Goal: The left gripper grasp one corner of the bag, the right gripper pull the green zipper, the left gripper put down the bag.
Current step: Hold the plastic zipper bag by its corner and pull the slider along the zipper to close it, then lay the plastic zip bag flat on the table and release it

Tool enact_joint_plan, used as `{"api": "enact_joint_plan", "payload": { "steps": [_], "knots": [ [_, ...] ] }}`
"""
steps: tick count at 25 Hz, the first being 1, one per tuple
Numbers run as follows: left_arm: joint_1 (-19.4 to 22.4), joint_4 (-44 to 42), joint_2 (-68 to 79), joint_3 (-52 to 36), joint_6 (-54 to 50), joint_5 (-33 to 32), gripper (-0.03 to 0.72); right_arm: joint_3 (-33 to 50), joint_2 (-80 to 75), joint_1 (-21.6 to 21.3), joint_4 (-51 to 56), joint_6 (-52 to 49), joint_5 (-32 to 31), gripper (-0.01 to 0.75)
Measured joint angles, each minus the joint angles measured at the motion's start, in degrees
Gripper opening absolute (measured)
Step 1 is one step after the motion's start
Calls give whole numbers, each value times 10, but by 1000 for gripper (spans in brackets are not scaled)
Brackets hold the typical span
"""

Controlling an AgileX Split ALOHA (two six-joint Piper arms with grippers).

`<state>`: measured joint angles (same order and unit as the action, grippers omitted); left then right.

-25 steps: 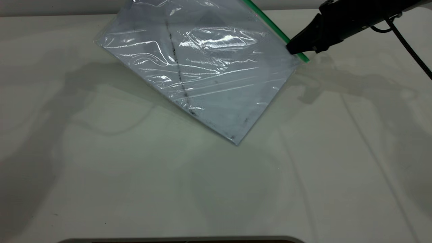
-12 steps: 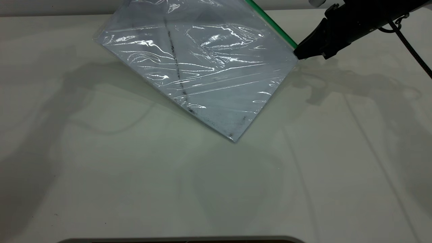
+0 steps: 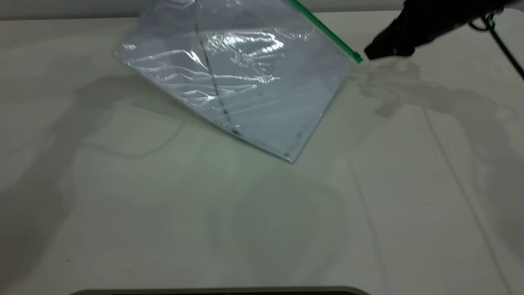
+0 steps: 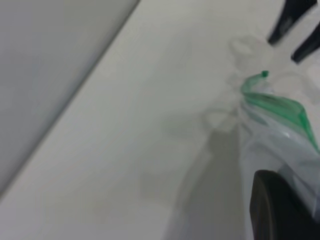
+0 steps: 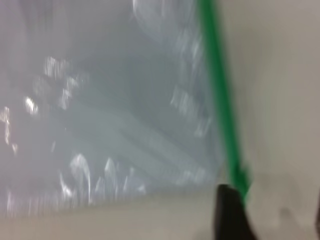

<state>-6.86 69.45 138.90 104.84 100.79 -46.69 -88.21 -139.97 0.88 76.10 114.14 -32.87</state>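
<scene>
The bag (image 3: 254,78) hangs tilted in the air, its top out of the exterior view and its lowest corner (image 3: 291,159) near or on the table. Its green strip (image 3: 323,28) runs down to the green zipper (image 3: 358,59) at the strip's end. The right gripper (image 3: 370,52) sits just beyond that end, a small gap apart. In the right wrist view it (image 5: 274,215) is open, with the slider (image 5: 242,182) beside one finger. The left gripper (image 4: 300,200) is outside the exterior view; its wrist view shows it pinching bag plastic (image 4: 280,150).
The white table (image 3: 262,221) spreads below and in front of the bag, with soft shadows of arms and bag on it. A dark rounded edge (image 3: 221,291) lies along the near border. The right gripper's cable (image 3: 505,51) trails at the far right.
The right gripper pulled along the strip to its end, then came off it and rose to the right. The bag swung slightly; its lowest corner lifted a little.
</scene>
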Motion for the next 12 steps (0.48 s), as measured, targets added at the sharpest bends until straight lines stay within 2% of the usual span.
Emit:
{"api": "enact_joint_plan", "payload": {
  "steps": [2,4,6,9,12],
  "knots": [
    [-9,4,23,0,-9,1,54,0,31,0,4,-24,-1,577],
    [-22,7,43,0,-16,8,54,0,62,0,0,-66,-13,611],
    [-38,8,60,0,-34,23,54,0,95,0,-18,-114,-40,608],
    [-52,8,71,0,-84,66,75,1,144,0,-68,-196,-108,562],
    [-51,7,70,0,-142,92,160,1,203,0,-135,-273,-193,517]
  ]
}}
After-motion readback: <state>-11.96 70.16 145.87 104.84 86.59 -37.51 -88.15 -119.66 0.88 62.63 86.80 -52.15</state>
